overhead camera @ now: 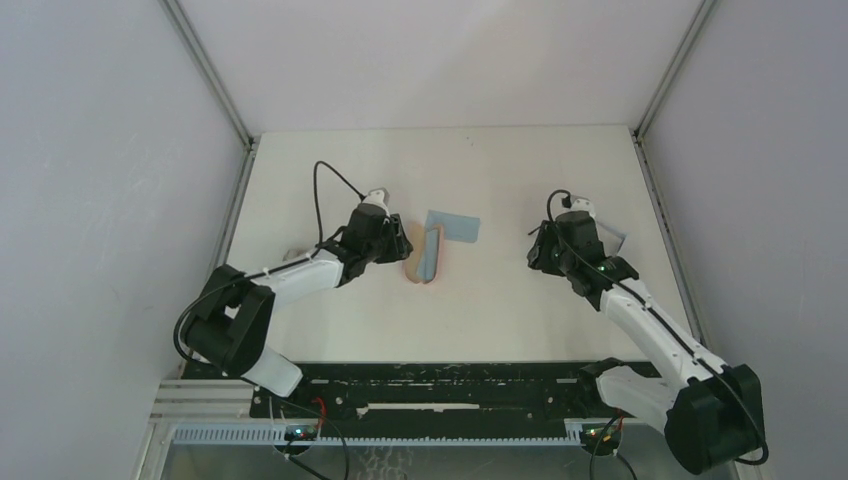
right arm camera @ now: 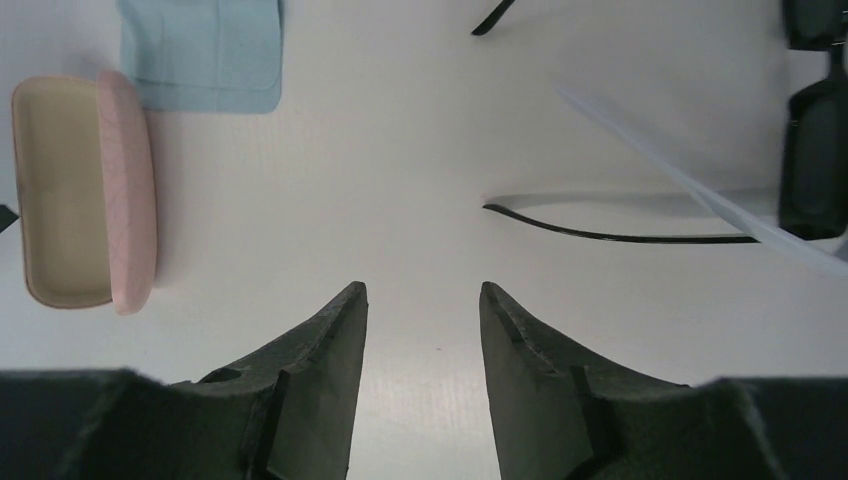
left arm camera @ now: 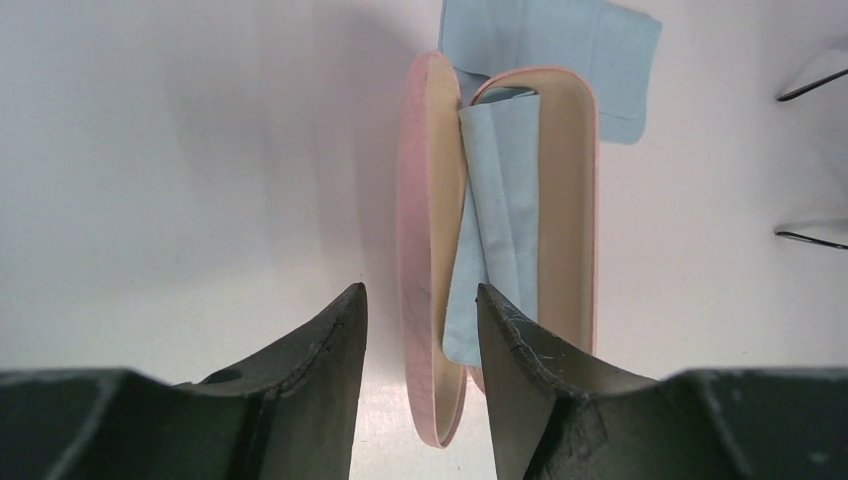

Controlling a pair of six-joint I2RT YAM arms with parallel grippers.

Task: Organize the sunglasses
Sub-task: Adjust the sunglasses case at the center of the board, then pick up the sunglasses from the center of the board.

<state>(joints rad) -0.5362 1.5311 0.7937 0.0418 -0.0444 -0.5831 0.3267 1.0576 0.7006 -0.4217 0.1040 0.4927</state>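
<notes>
The sunglasses (right arm camera: 815,165) lie on the table at the right edge of the right wrist view, dark lenses upright in the frame, one thin temple arm (right arm camera: 620,234) stretched left. Their temple tips (left arm camera: 808,87) also show at the right of the left wrist view. My right gripper (right arm camera: 422,295) is open over bare table, left of and below the glasses, holding nothing. My left gripper (left arm camera: 420,300) is open, with the near end of the open pink case's lid (left arm camera: 428,250) standing between its fingers, a gap on each side. A blue cloth (left arm camera: 495,220) lies inside the case.
A second light-blue cloth (overhead camera: 455,226) lies flat just beyond the pink case (overhead camera: 424,258). A pale flat sheet (overhead camera: 612,239) shows beside the right wrist. Walls and metal frame posts close in the table on the left, right and back.
</notes>
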